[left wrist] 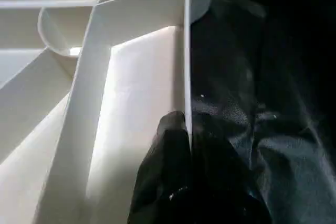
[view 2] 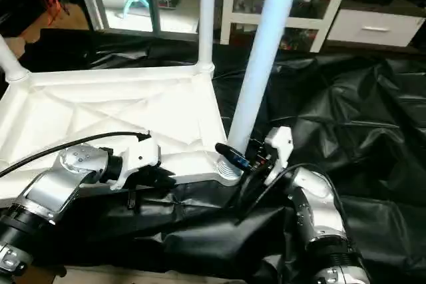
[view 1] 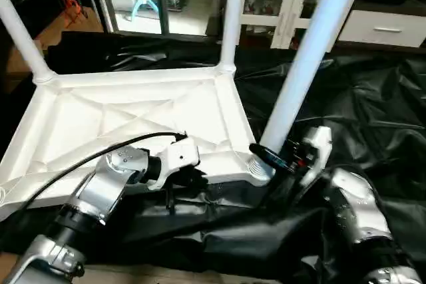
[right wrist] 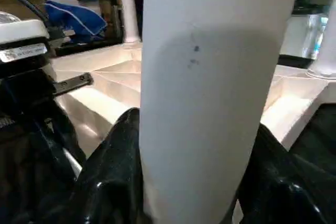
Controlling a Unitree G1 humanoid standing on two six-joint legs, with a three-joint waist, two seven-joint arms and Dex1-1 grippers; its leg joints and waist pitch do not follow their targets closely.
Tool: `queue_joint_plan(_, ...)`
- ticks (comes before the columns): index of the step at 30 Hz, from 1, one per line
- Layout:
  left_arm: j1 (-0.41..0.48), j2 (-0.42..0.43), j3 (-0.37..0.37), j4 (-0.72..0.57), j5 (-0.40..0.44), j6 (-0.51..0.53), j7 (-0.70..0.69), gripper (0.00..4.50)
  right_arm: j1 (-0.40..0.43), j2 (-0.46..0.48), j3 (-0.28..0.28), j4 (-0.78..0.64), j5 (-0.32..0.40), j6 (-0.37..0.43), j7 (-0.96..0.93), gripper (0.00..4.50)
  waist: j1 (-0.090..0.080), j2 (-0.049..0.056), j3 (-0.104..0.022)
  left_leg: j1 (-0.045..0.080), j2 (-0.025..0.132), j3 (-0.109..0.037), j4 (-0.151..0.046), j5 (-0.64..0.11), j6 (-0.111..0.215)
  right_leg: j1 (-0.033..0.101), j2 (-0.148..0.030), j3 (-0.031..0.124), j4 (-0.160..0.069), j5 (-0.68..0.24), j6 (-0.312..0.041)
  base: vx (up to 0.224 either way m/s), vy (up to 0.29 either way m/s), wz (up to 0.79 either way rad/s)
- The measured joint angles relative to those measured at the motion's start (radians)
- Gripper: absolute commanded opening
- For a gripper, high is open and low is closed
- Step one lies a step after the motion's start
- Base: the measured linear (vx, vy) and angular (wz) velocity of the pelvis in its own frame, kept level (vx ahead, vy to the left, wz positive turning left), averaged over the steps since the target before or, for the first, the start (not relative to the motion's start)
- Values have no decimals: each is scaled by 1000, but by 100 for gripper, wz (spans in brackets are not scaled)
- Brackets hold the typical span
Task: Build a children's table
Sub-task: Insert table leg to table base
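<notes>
Right, my left gripper (left wrist: 186,145) pinches the upturned white ribbed plastic tabletop's (view 1: 133,114) six-o'clock rim while my right gripper (right wrist: 191,182) clasps the long white tubular leg (view 1: 303,64) leaning toward one o'clock, so pushing crooked could jam its socket.

We can read no words or numbers anywhere. We do see one small white label (right wrist: 23,52) with dark print on the left gripper's (right wrist: 31,77) black part, just beside the near table leg (right wrist: 210,98), but its print is too small to read.
</notes>
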Motion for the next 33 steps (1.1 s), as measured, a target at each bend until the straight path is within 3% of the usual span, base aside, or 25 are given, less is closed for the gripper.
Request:
queue_joint_plan(5,-9,-97,34,-32,8,186,135,0,-45,70,-4,16,-86,13,-297,188,-25,1,0,-1,0,0,0,0,0,-1,0,0,-5,-4,3,0,0,0)
queue_joint_plan(10,-87,-366,61,25,43,394,430,0,-131,152,-65,89,-192,24,-759,188,-18,12,-3,-6,-7,3,0,0,1,2,-5,5,-15,-5,3,3,11,2)
queue_joint_plan(13,-114,-450,69,76,34,413,528,0,-144,158,-72,92,-229,34,-869,188,-15,13,-4,-7,-12,5,0,-2,4,3,-12,4,-15,0,-4,0,0,0)
queue_joint_plan(16,-138,-498,85,122,19,413,578,0,-162,151,-73,107,-256,36,-926,188,-15,22,-10,-8,-18,5,0,-6,12,3,-17,3,-15,2,-8,52,23,5)
queue_joint_plan(19,-145,-513,91,122,18,431,608,0,-178,150,-75,122,-258,36,-946,188,-15,26,-13,-10,-19,5,0,-9,17,8,-17,2,-15,2,-8,23,6,1)
queue_joint_plan(24,-148,-514,96,115,16,446,616,0,-182,170,-91,129,-265,16,-970,188,-17,28,-15,-17,-19,5,1,-7,23,3,-18,1,-15,2,-8,0,0,0)
queue_joint_plan(33,-148,-499,96,109,-1,449,616,0,-189,177,-110,152,-243,-12,-914,188,-23,28,-15,-18,-18,4,1,-10,19,3,-18,1,-16,2,-7,0,0,0)
